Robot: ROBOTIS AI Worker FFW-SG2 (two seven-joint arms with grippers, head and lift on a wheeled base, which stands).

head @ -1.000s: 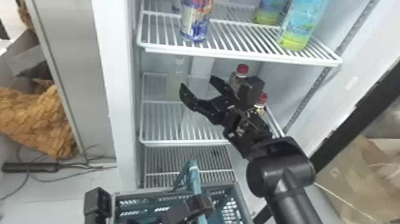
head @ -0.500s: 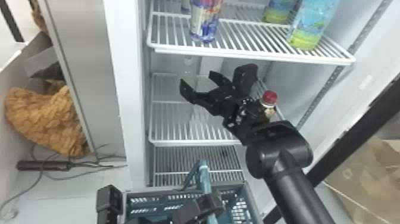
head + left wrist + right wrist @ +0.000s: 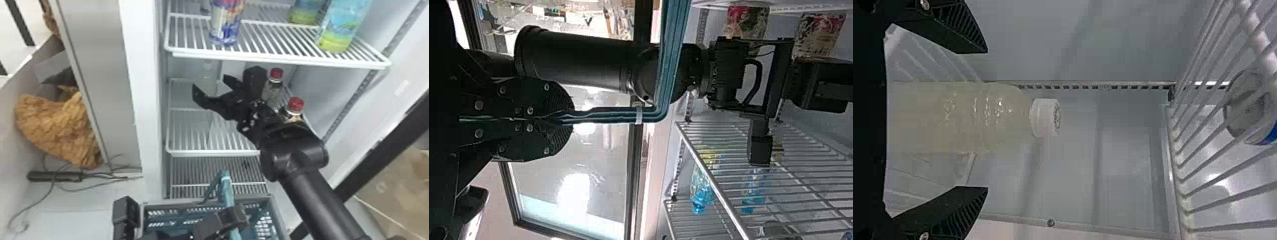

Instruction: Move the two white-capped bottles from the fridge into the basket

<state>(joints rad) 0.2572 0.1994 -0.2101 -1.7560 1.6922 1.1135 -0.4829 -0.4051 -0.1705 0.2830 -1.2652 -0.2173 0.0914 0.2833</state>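
White-capped bottle opposite the gap between spread fingers of right gripper, left gripper clamped on basket handle.

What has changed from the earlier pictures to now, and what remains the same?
The right gripper has moved left relative to the shelf, fingers still open, taking hold of nothing. The white-capped bottle stays standing there; the left gripper stays shut on the basket handle.
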